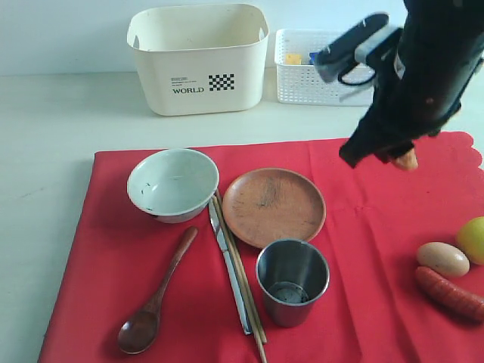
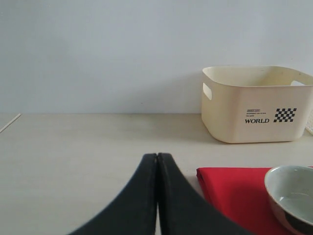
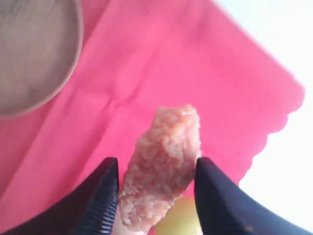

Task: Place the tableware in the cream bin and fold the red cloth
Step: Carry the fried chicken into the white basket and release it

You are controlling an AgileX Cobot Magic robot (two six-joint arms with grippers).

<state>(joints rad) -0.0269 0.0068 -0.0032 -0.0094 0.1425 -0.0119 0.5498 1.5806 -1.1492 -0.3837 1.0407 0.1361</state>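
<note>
On the red cloth (image 1: 363, 249) lie the pale bowl (image 1: 172, 184), brown plate (image 1: 274, 206), steel cup (image 1: 292, 281), wooden spoon (image 1: 155, 302), knife (image 1: 229, 272) and chopsticks (image 1: 246, 287). The cream bin (image 1: 198, 60) stands behind the cloth on the table. My right gripper (image 3: 155, 164) hangs above the cloth's far right part, shut on a pale crumbly toy food piece (image 3: 164, 161), seen from outside as an orange tip (image 1: 407, 159). My left gripper (image 2: 157, 155) is shut and empty, high over bare table left of the cloth (image 2: 234, 196) and bowl (image 2: 293, 196).
A white lattice basket (image 1: 302, 76) with small items stands right of the cream bin. An egg (image 1: 442, 259), a sausage (image 1: 450, 293) and a yellow fruit (image 1: 473, 238) lie at the cloth's right edge. The cloth's scalloped edge (image 3: 274, 132) meets white table.
</note>
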